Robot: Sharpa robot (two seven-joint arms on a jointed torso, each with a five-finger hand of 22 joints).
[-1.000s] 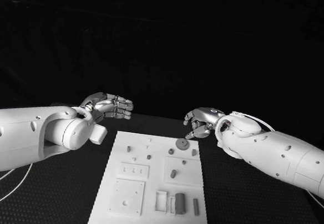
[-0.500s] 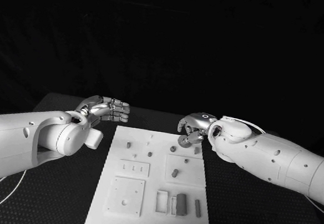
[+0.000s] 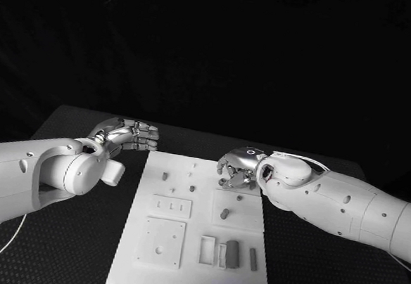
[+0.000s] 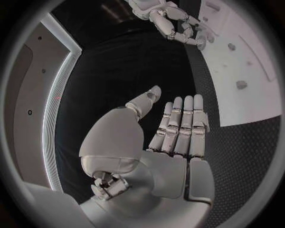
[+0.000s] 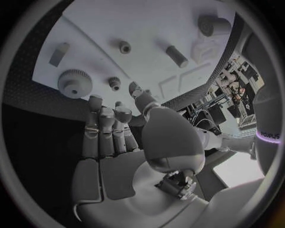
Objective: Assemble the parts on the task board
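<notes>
Matt white task board (image 3: 194,254) on a black, finely textured counter (image 3: 70,238). Both arms smooth glossy white plastic; each robot hand (image 3: 130,134) shiny silver metal.

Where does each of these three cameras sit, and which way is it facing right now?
Head view: on the robot's head, looking down at the task board; both white arms, the left hand and the right hand show.
Left wrist view: behind the left hand, facing across the black table beside the board.
Right wrist view: behind the right hand, facing down on the board and a large gear.
Shared: all three show the board; the left wrist view also catches the right hand.
</notes>
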